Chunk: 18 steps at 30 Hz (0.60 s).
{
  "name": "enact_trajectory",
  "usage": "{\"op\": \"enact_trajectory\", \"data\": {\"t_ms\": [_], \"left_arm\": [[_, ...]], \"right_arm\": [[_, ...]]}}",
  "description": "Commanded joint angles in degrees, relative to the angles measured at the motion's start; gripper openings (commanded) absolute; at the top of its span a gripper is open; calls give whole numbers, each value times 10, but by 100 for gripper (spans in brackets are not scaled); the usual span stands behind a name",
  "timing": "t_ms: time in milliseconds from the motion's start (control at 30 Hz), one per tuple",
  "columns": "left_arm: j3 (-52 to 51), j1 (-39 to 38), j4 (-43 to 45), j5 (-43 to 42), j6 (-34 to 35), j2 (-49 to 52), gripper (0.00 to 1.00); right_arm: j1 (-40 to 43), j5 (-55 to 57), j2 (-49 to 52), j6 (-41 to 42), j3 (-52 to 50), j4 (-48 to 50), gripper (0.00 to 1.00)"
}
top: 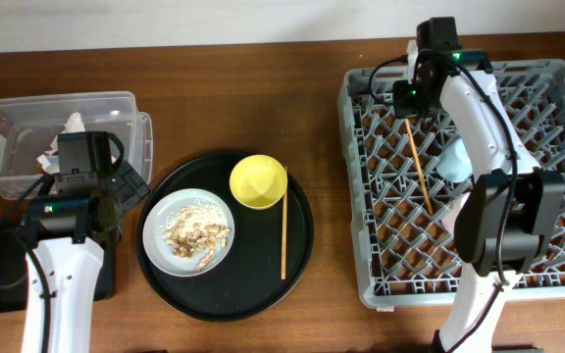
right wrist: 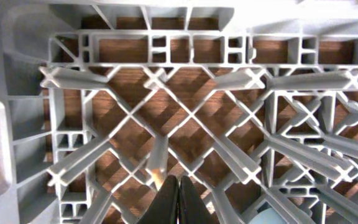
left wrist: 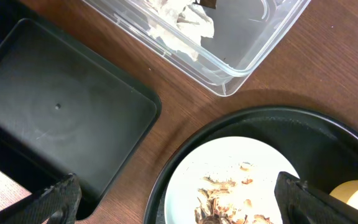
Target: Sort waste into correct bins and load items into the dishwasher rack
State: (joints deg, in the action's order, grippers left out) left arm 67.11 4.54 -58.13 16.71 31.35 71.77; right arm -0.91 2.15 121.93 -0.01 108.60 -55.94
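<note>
The grey dishwasher rack (top: 353, 196) stands at the right. My right gripper (top: 407, 103) is over its far left part, shut on the end of a wooden chopstick (top: 420, 167) that slopes down into the lattice. In the right wrist view (right wrist: 178, 186) the fingers are pressed together, with the stick's tip (right wrist: 156, 179) beside them. A light-blue cup (top: 452, 162) lies in the rack, partly hidden by the arm. My left gripper (left wrist: 185, 205) is open and empty to the left of the grey-white plate (top: 160, 221), which holds food scraps (top: 194, 235). The pink cup lies in the rack, partly hidden by my right arm.
A round black tray (top: 263, 284) carries the plate, a yellow bowl (top: 257, 181) and a second chopstick (top: 283, 226). The clear tub (top: 8, 118) at far left holds white napkins (top: 67, 137). The shallow black rectangular tray (left wrist: 61, 118) lies in front of the tub.
</note>
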Motion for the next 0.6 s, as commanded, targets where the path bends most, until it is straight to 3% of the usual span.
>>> {"op": "enact_trajectory", "data": {"t_ms": [0,567], "left_arm": [[6,2,-1,0,3,-5,99],[6,2,-1,0,3,-5,99]], "right_arm": [[11,-8,1,0,11,-7,4],[10,-99,3,-43,10,5,4]]}}
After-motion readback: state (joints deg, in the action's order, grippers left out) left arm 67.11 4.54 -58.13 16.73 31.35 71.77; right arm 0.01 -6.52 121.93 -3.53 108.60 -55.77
